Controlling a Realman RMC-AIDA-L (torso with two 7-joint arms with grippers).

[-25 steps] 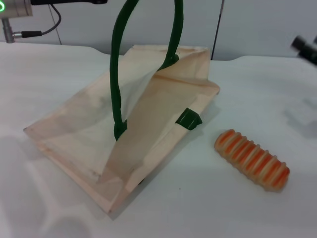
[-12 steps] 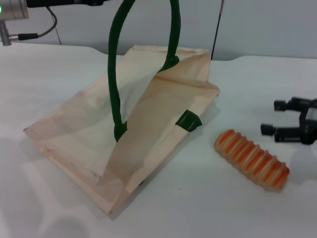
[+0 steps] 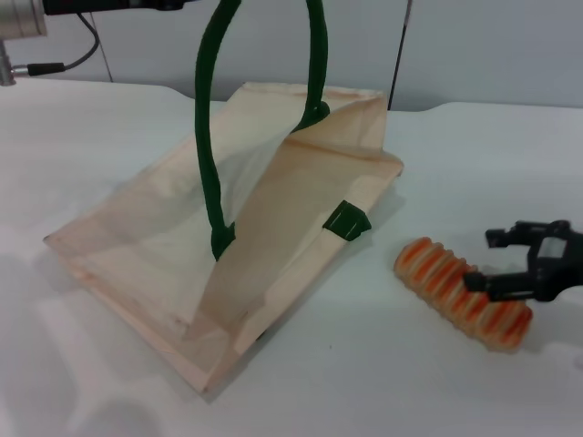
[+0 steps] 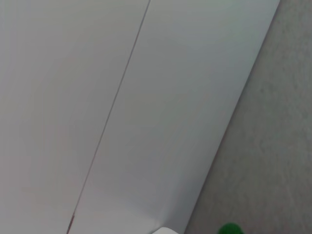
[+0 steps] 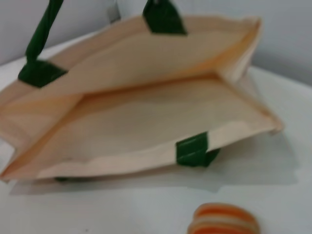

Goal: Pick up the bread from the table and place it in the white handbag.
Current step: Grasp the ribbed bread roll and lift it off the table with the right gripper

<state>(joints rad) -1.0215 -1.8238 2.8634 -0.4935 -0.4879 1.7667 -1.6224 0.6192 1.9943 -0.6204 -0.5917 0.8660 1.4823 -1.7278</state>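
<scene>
The bread (image 3: pixel 435 271), a tan loaf with orange-red stripes, lies on the white table (image 3: pixel 364 382) to the right of the white handbag (image 3: pixel 182 237). My right gripper (image 3: pixel 485 261) is open over the loaf's right half, one finger above it, the other beyond its far side. In the right wrist view the bread (image 5: pixel 225 220) shows at the edge, with the bag's open mouth (image 5: pixel 146 117) beyond it. The bag's dark green handles (image 3: pixel 208 137) are pulled up out of the picture. Only part of my left arm (image 3: pixel 23 18) shows at the top left; its gripper is out of view.
A green tab (image 3: pixel 347 221) sticks out on the bag's side nearest the bread. A grey wall stands behind the table's far edge (image 3: pixel 474 105). The left wrist view shows only wall and a bit of green (image 4: pixel 229 229).
My right gripper has come in from the far right edge and dropped down toward the bread. The bag and the bread have not moved.
</scene>
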